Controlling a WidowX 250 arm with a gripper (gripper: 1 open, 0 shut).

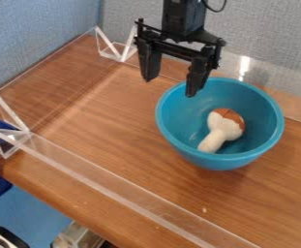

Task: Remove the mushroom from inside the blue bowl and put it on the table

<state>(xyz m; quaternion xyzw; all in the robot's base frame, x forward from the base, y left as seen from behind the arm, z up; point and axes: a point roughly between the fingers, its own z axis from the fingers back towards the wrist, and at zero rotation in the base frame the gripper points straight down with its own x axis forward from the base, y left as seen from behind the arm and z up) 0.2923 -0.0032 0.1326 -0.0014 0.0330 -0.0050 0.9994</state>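
The blue bowl (192, 136) stands on the right half of the table (88, 111). Inside it lies the mushroom (220, 129), tipped on its side, cream stem pointing toward the front and orange-brown cap toward the back right. My gripper (175, 77) hangs above the bowl's back left rim with its two dark fingers (150, 66) spread wide apart and pointing down. Nothing is between them. The right fingertip reaches just past the rim line; the mushroom lies lower and to the right of it.
Low clear acrylic walls (75, 160) run along the front left and back edges of the table. A blue fabric backdrop (49, 24) rises behind. Bare wood stretches left of the bowl.
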